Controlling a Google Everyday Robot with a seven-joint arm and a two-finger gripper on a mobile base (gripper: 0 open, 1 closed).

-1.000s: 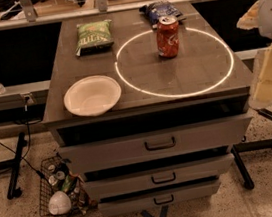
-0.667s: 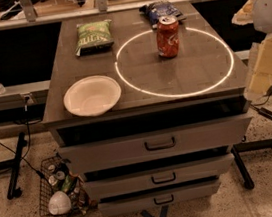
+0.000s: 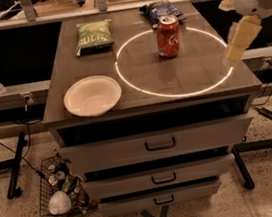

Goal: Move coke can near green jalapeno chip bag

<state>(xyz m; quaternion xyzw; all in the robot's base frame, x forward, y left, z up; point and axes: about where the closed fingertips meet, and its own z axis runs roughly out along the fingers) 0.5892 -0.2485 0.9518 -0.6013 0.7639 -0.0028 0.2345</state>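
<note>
Coke can (image 3: 168, 37) first: it stands upright, silver top up, on the back half of the table top (image 3: 197, 74). It sits inside the glowing ring (image 3: 119, 72) and near that ring's middle. Its long axis is vertical, so you would most likely take it from the side or from above around the body.

Behind the can, with a clear gap between them, lies the dark blue chip bag (image 3: 161, 11); leave that one alone. The green jalapeno chip bag (image 3: 94, 35) lies flat at the back left of the table, well apart from the can and outside the ring. The wood between them is bare.

The white bowl (image 3: 92, 95) sits at the front left, off the likely path.

Your gripper (image 3: 237, 40) hangs at the right edge of the table, above the ring's right rim and pointing down and inward. It is open, and it holds nothing.

The can lies to the gripper's left in the camera view and slightly further back, a fair way off. So your reach goes leftward across the ring. The carry then runs on the same way toward the green bag.
</note>
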